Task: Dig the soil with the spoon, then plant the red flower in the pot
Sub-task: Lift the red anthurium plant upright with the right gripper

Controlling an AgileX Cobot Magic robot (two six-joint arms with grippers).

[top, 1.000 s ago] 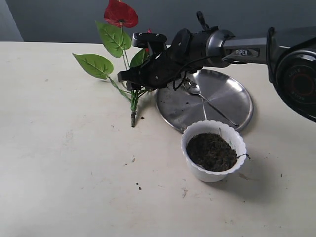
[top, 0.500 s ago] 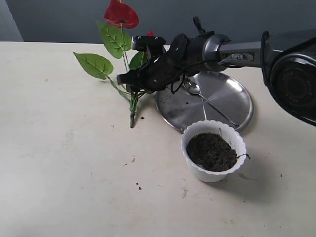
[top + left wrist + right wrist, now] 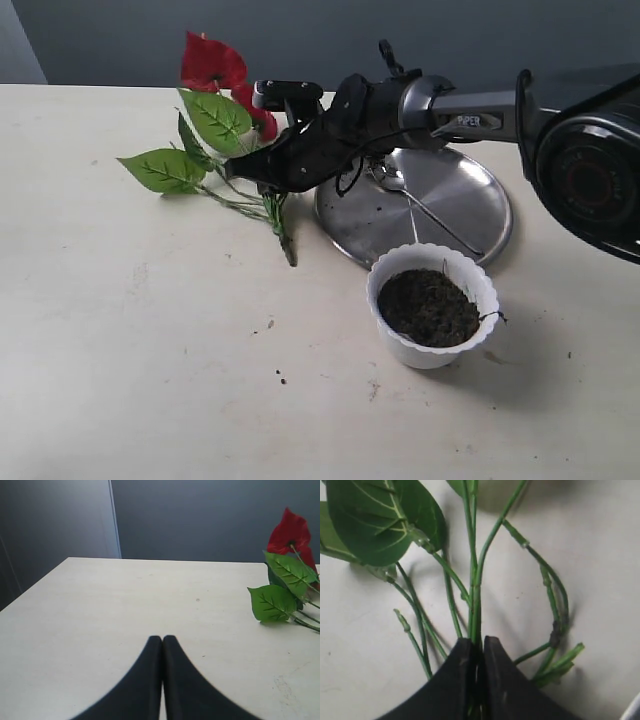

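My right gripper (image 3: 272, 182) (image 3: 477, 641) is shut on the thin green stems of the red flower (image 3: 212, 63) (image 3: 289, 530), holding the sprig tilted to the left just above the table, its stem base (image 3: 289, 252) pointing down toward the white pot (image 3: 432, 348). The pot stands in front of the steel plate and holds dark soil (image 3: 428, 307). The silver spoon (image 3: 420, 205) lies on the plate. My left gripper (image 3: 162, 639) is shut and empty over bare table, left of the flower's leaves (image 3: 272, 602); it does not show in the exterior view.
The round stainless-steel plate (image 3: 470, 185) lies behind the pot, under my right arm. A few soil crumbs (image 3: 280, 377) dot the table in front. A dark wall rises behind the table's far edge.
My right gripper has closed on and swung the flower: the blooms and leaves tipped to the left and lower, while the stem base moved right, toward the plate.
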